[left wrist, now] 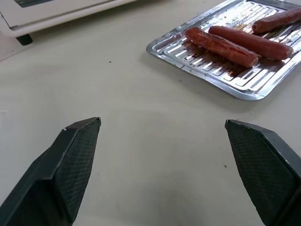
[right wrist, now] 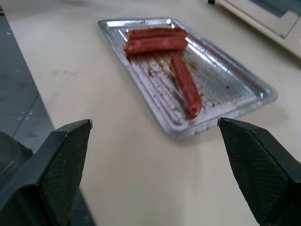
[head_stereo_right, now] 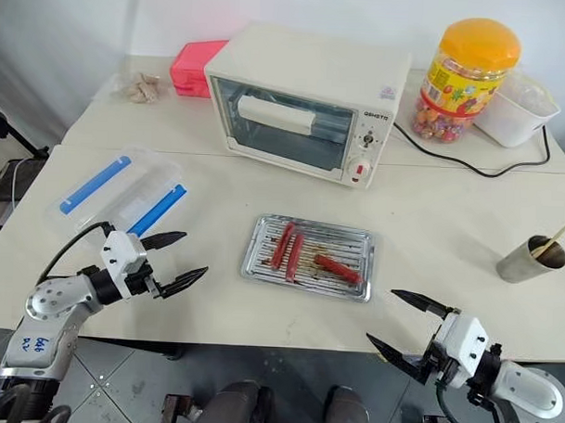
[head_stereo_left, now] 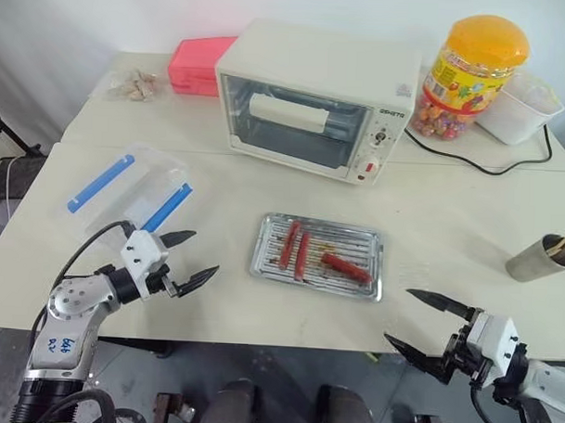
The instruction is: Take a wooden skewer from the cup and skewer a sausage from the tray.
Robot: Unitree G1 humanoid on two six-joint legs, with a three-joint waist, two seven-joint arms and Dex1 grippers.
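- The tray lay at the middle of the table's near half, between the two arms, its long side running left to right; three sausages sat in it, two slim ones side by side at its left and the sausage, deep red, lying slantwise at its right.
- The cup stood near the table's right edge, well apart from the tray, with the wooden skewer leaning out of it toward the right.
- The right gripper hung at the table's near edge, fingers spread wide and holding nothing; the cup lay farther back and to its right, so this looked the nearer arm for fetching the stick.
- The left gripper hovered left of the tray, likewise wide open and empty, far from the cup.
- The head views showed cup and skewer; the right wrist view instead faced the tray, showing the deep-red sausage's long axis pointing roughly toward that gripper.
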